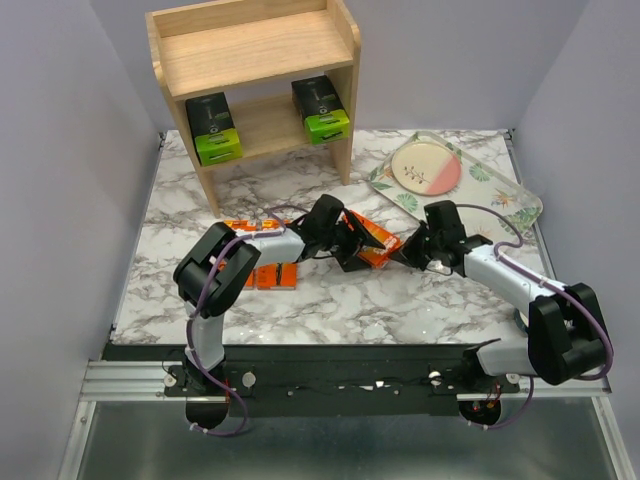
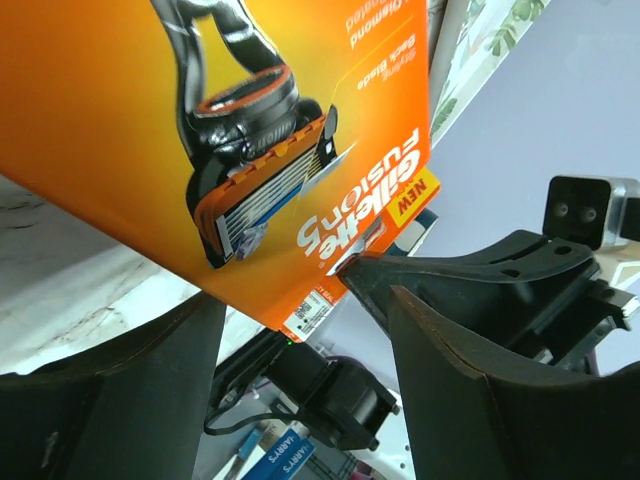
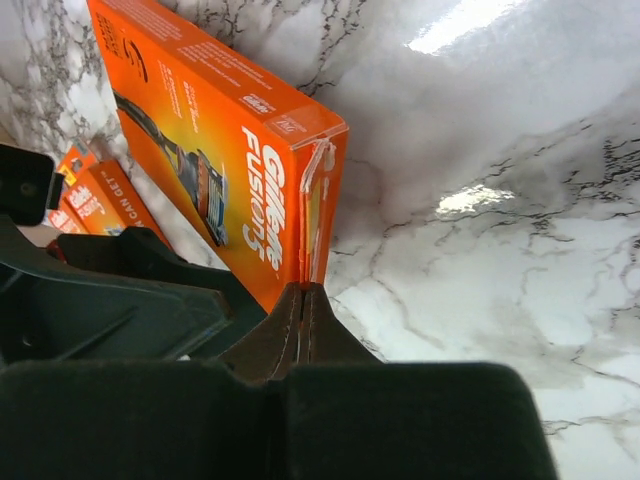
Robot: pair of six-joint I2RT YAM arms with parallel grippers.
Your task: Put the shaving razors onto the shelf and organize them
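Observation:
Two dark razor packs with green ends [image 1: 215, 130] [image 1: 322, 110] stand on the lower tier of the wooden shelf [image 1: 255, 50]. An orange razor pack [image 1: 375, 243] [image 2: 150, 130] [image 3: 220, 160] is propped up between both arms at mid-table. My right gripper [image 1: 402, 255] [image 3: 303, 290] is shut, its tips pinching the thin seam at the pack's end. On the pack's other side my left gripper [image 1: 350, 250] [image 2: 305, 300] is open, its fingers either side of the pack's lower corner. More orange packs [image 1: 265, 277] [image 3: 95, 195] lie flat by the left arm.
A floral tray [image 1: 505, 205] with a pink plate [image 1: 427, 167] sits at the back right, close behind the right arm. The shelf's top tier [image 1: 250, 60] holds nothing. Grey walls close in both sides of the marble table [image 1: 400, 300].

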